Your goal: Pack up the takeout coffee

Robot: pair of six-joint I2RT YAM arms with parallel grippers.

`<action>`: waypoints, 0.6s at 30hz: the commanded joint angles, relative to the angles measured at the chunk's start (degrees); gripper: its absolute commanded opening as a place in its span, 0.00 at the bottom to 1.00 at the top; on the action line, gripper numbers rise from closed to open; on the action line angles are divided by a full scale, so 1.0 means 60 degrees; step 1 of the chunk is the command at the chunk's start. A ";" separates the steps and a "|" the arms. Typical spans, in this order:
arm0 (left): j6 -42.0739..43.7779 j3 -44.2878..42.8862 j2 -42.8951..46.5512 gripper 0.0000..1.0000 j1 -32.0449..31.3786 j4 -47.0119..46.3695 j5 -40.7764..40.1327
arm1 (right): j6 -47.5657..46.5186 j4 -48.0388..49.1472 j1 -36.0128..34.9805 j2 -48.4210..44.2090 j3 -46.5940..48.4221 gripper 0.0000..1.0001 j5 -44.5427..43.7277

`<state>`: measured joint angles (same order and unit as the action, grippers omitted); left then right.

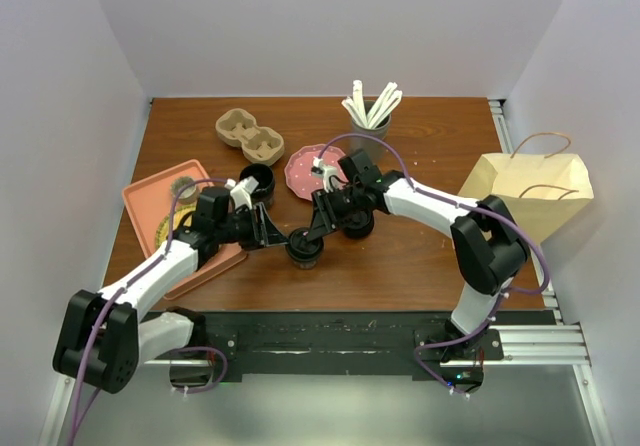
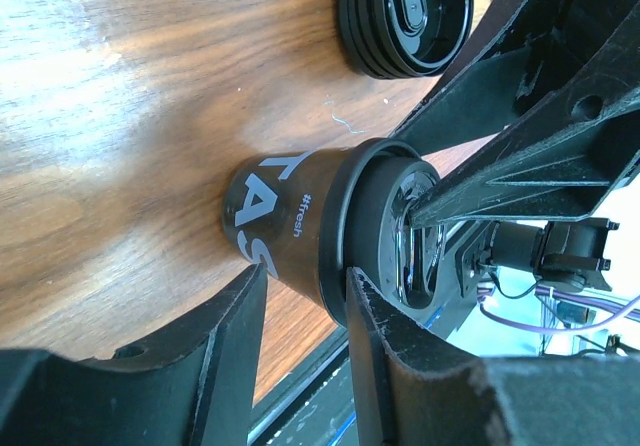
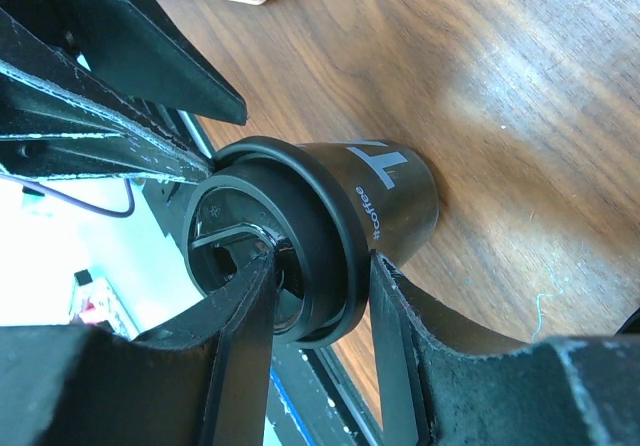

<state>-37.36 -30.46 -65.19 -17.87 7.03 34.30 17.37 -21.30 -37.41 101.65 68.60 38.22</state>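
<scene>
A black takeout coffee cup (image 1: pixel 304 248) (image 2: pixel 285 216) (image 3: pixel 400 196) with white lettering stands on the wooden table, and a black lid (image 2: pixel 385 221) (image 3: pixel 300 236) sits on it. My right gripper (image 1: pixel 318 230) (image 3: pixel 320 262) pinches the lid's edge, with one finger in the recess on top and the other under the rim. My left gripper (image 1: pixel 280 238) (image 2: pixel 305 274) is at the cup's opposite side with its jaws apart. One fingertip is at the lid rim, the other just beyond it, and neither wraps round the cup.
A second open black cup (image 1: pixel 257 180) and a stack of black lids (image 1: pixel 356 224) (image 2: pixel 405 16) stand close by. Behind them lie a cardboard cup carrier (image 1: pixel 250 136) and a pink plate (image 1: pixel 303 171). There is a pink tray (image 1: pixel 145 201) on the left, a cup of white stirrers (image 1: pixel 371 111) and a paper bag (image 1: pixel 528 191) on the right.
</scene>
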 commanded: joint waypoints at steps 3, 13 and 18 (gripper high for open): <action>0.0016 0.0535 -0.0078 0.41 -0.0420 0.0133 -0.0721 | -0.0287 -0.0405 -0.0108 0.0330 -0.0944 0.30 -0.1520; -0.0071 0.1092 0.0273 0.38 -0.0699 -0.0146 -0.1264 | -0.0243 -0.0259 -0.0123 0.0242 -0.1179 0.28 -0.1770; -0.0247 0.0581 0.0654 0.42 -0.0684 -0.0058 -0.1308 | -0.0199 -0.0229 -0.0123 0.0125 -0.1165 0.28 -0.1828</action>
<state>-39.51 -26.46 -61.73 -20.91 2.59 29.74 18.65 -17.08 -37.19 99.70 65.10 37.87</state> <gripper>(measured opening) 0.394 0.407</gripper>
